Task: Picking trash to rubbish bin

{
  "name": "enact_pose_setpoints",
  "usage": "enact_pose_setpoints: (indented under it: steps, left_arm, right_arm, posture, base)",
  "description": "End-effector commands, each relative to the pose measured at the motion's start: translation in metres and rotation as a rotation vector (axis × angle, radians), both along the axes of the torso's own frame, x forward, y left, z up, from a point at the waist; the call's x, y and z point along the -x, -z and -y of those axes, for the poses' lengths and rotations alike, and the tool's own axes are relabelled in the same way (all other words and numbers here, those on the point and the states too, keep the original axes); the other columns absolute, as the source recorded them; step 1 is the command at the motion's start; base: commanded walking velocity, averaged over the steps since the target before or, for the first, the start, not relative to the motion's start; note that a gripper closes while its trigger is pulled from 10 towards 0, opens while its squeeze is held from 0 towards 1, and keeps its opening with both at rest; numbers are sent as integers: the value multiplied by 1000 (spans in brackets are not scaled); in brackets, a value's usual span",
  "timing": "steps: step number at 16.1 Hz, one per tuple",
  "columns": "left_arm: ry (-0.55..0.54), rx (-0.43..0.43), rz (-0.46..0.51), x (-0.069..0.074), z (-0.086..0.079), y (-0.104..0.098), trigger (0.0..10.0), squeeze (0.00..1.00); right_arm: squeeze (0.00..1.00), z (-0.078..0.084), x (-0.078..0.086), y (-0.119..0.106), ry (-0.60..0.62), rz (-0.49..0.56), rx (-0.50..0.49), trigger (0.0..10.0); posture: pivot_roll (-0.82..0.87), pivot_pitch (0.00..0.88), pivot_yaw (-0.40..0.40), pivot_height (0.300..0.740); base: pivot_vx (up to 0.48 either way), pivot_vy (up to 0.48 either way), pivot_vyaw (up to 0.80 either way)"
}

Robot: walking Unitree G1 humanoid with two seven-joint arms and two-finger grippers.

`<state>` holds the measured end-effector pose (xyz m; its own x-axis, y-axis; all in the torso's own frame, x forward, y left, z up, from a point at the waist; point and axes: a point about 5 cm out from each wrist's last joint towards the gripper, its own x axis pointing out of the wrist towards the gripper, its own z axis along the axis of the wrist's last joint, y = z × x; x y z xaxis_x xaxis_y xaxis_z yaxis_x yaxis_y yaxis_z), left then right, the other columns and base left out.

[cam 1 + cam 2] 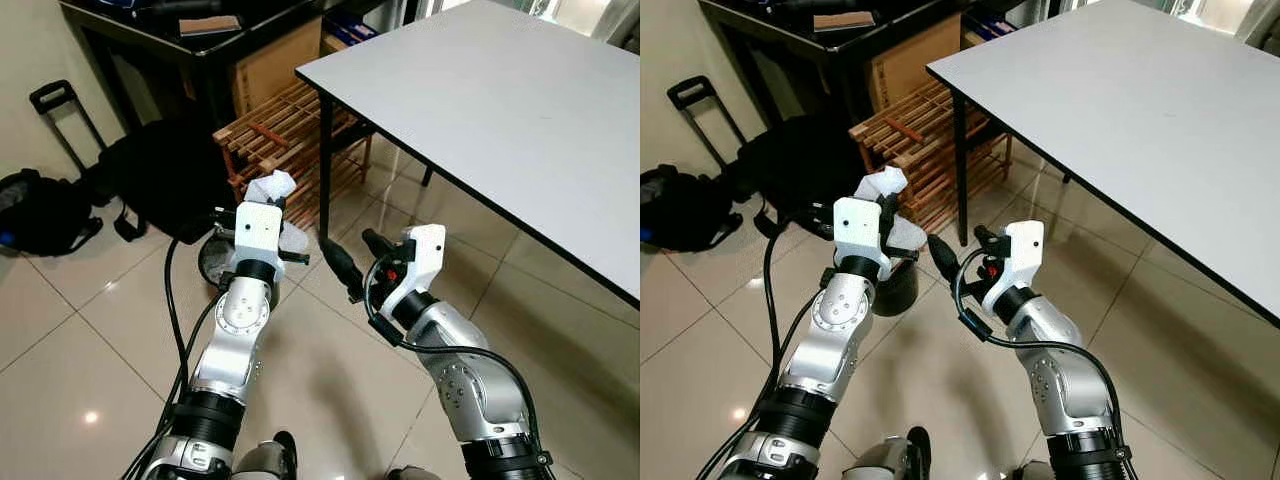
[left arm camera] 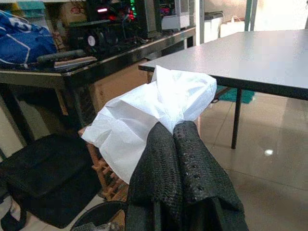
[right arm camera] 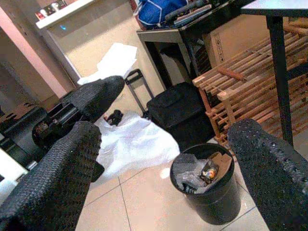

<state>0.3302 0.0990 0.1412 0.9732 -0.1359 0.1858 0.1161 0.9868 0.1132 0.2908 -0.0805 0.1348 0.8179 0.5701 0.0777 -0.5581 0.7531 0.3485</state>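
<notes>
The left pincer held crumpled white paper clamped between its fingers high above the black rubbish bin on the floor, so the drop looked next, needing only release, while the right pincer hovered open alongside.

White tissue sits in the left gripper's black knobbly fingers. Black bin; pale glossy floor tiles; light grey worktop on black legs; brown slatted rack; black bag at ten o'clock.
</notes>
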Motion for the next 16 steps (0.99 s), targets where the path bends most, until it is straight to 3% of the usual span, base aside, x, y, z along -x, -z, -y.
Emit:
enact_pose_setpoints:
  steps: [1, 9, 12, 14, 16]
  left_arm:
    - [23, -7, -39, 1, 2, 6, 10000, 0]
    - [-13, 13, -105, 0, -3, 16, 10000, 0]
    - [-20, -2, -108, -1, -5, 17, 10000, 0]
    - [-20, -3, -111, -1, -5, 16, 10000, 0]
    - [-21, -3, -113, -1, -5, 17, 10000, 0]
  right_arm:
    - [0, -2, 2, -2, -16, 2, -2, 10000]
    - [0, -2, 3, 1, -28, 13, 62, 10000]
    - [0, -2, 1, 6, -18, 6, 115, 10000]
    - [0, -3, 2, 6, -24, 2, 110, 10000]
    - [0, -4, 2, 6, -25, 3, 109, 10000]
  posture:
    - [-65, 150, 46, 740]
    - [-66, 153, 44, 740]
    - [-64, 152, 44, 740]
    - [-64, 152, 44, 740]
    - [-64, 152, 44, 740]
  base:
    - [0, 0, 0]
    - [0, 0, 0]
    - [392, 0, 406]
    - [433, 0, 800]
    - [435, 0, 0]
